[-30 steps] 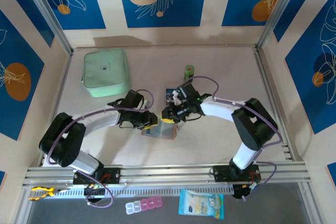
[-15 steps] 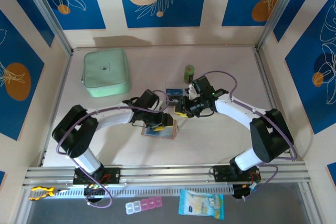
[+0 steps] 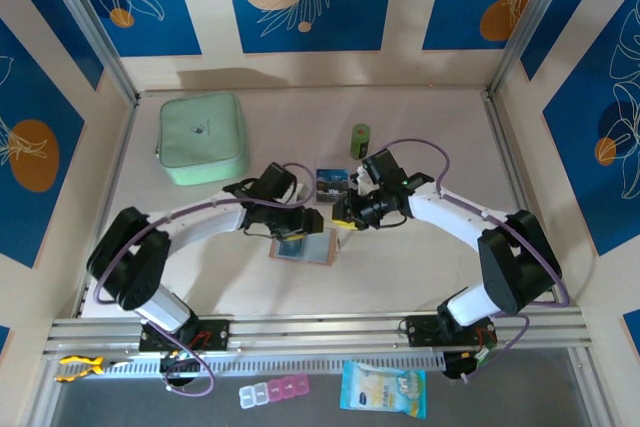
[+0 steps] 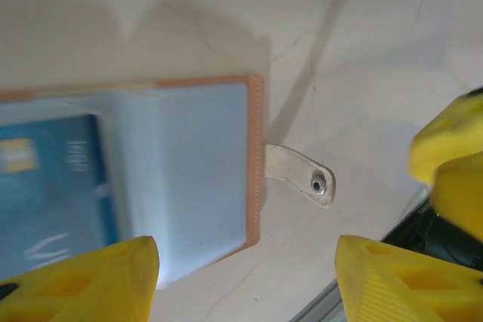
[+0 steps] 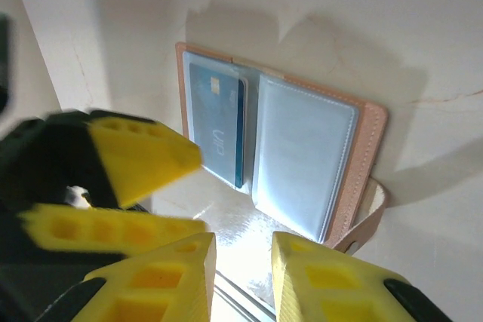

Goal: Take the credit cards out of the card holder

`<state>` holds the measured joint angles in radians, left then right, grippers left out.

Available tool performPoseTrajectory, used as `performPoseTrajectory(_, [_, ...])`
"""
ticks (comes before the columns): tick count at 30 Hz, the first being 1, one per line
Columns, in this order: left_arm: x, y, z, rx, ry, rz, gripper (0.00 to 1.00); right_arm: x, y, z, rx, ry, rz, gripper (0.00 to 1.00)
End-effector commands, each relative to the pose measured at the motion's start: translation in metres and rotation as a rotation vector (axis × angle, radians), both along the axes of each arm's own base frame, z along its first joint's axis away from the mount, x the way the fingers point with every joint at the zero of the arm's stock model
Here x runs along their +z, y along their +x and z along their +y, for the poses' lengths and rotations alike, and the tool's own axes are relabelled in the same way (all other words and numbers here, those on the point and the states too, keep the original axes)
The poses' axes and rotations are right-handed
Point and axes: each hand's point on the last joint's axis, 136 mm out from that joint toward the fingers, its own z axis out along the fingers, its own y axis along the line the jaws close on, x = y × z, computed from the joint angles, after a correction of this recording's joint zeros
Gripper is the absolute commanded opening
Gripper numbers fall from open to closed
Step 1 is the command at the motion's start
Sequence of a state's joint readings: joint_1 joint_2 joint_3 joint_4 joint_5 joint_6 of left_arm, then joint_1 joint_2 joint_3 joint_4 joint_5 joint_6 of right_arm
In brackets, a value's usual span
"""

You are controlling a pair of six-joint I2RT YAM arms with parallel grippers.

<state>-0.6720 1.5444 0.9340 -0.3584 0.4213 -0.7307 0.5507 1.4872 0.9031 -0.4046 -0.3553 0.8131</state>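
Tan bifold card holder point(image 3: 303, 245) lies spread mid-frame, baring its dark-blue credit card point(image 5: 215, 122) to the wide left pincer point(image 4: 245, 269); right pincer point(image 5: 243, 262) narrow, hold unclear.

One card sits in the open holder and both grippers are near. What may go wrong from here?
The left gripper and right gripper hang close together over the card holder; they may collide. Neither grips the holder, so pulling the credit card may drag it along. Fingers may also pinch the pocket.
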Motion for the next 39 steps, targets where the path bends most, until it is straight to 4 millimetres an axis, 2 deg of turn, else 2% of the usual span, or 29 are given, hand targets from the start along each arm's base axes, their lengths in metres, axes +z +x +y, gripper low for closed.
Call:
performPoseTrajectory(1, [-0.01, 0.001, 0.041, 0.038, 0.102, -0.001, 0.63, 0.003, -0.001, 0.016, 0.037, 0.019, 0.013, 0.27])
performPoseTrajectory(3, [-0.017, 0.001, 0.054, 0.06, 0.112, 0.017, 0.62, 0.003, -0.002, 0.024, 0.054, 0.023, 0.017, 0.27])
performPoseTrajectory(6, [-0.03, -0.002, 0.063, 0.073, 0.113, 0.043, 0.61, 0.0, -0.004, 0.036, 0.078, 0.028, 0.025, 0.26])
performPoseTrajectory(11, [-0.047, -0.01, 0.064, 0.078, 0.096, 0.09, 0.58, -0.005, -0.004, 0.05, 0.104, 0.029, 0.034, 0.26])
performPoseTrajectory(15, [-0.056, -0.018, 0.064, 0.093, 0.083, 0.128, 0.54, -0.012, -0.003, 0.053, 0.107, 0.027, 0.047, 0.25])
performPoseTrajectory(24, [-0.045, -0.025, 0.053, 0.105, 0.001, 0.151, 0.44, -0.018, 0.001, 0.057, 0.112, 0.032, 0.06, 0.24])
performPoseTrajectory(30, [-0.025, -0.013, 0.054, 0.115, 0.019, 0.093, 0.43, -0.021, 0.0, 0.06, 0.118, 0.045, 0.069, 0.23])
performPoseTrajectory(33, [-0.023, -0.007, 0.049, 0.111, 0.004, 0.089, 0.44, -0.023, -0.001, 0.062, 0.116, 0.066, 0.077, 0.23])
performPoseTrajectory(34, [-0.024, -0.006, 0.047, 0.108, 0.001, 0.09, 0.42, -0.024, -0.001, 0.063, 0.115, 0.071, 0.078, 0.23])
performPoseTrajectory(39, [-0.036, -0.003, 0.046, 0.098, 0.012, 0.107, 0.23, -0.031, -0.003, 0.066, 0.112, 0.08, 0.087, 0.22])
